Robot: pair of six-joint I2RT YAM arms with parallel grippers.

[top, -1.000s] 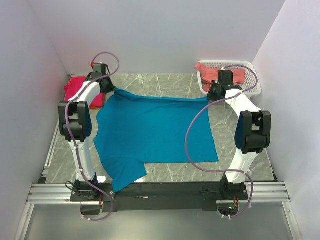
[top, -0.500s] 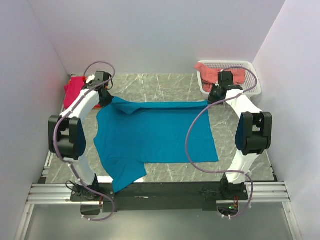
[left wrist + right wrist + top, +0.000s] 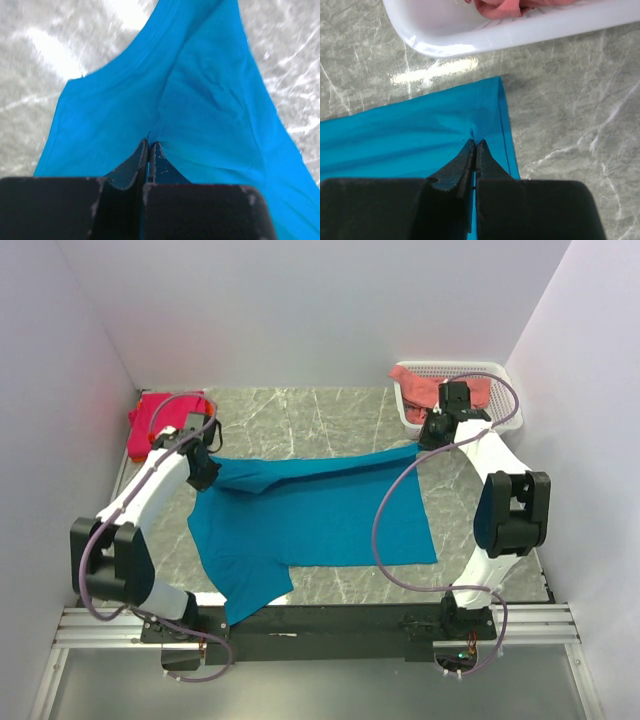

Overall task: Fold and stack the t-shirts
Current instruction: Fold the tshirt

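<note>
Grey marble-patterned tabletop, boxed in by plain white walls, carries a teal-blue cotton t-shirt spread across its middle. The near part of the shirt lies flat. Its far edge is raised off the surface and hangs as a sagging line between the two arms.

The cloth looks light, thin and completely limp, so it will likely drape and fold wherever it is unsupported and offer no stiffness of its own. The sensible holds are the two far corners, pinched through the hem, where the doubled fabric should slip least.

The left gripper is clenched, its jaws pressed together with only a bunched fold of the teal cloth between them, at the shirt's far-left corner. The right gripper is likewise clamped tight on the far-right corner, just inside the hem, with the cloth puckering at the tips.

Just beyond that corner sits a white plastic mesh basket holding a crumpled salmon-pink shirt. A magenta-pink shirt lies at the table's far-left corner, apart from the teal one.
</note>
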